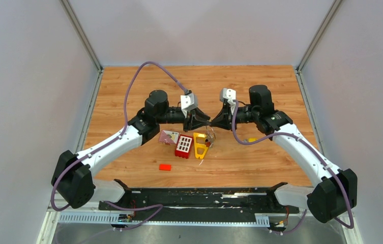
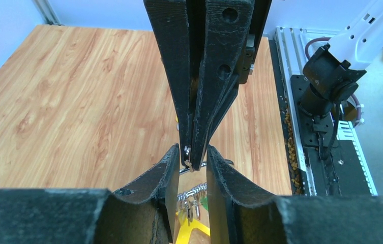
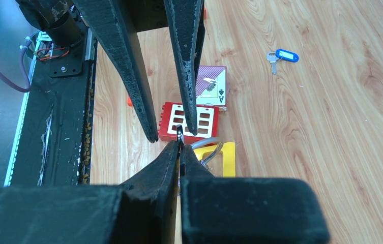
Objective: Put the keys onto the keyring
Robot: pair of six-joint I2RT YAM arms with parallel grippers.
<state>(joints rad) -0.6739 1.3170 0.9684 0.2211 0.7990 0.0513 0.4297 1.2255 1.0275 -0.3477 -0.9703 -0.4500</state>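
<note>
Right claw (image 3: 179,147) is clamped tight on the keyring (image 3: 179,133), nipping the thin wire at the very tips. The ring is edge-on to my right wrist cam, roughly upright, held off the table over the yellow triangular frame (image 3: 223,161). Left claw (image 3: 172,134) is open, and its fingers (image 3: 138,91) straddle the right tips from the opposite side, one each side of the wire. Can't tell if they touch it. The claws meet nose to nose mid-table. Left wrist cam shows a silver cluster of keys (image 2: 192,195) with a bit of green hanging just under the tips, above the frame's opening. It's too blurred to count. Blue key (image 3: 282,56) lies flat on the wood well apart from the ring, with its long axis across the right wrist view, blue head right, blade left. Red grid block (image 3: 189,122) lies flat just beside the frame, cells up, with the playing card (image 3: 212,84) against its far edge. Small red block (image 1: 165,166) sits alone nearer my bases.
</note>
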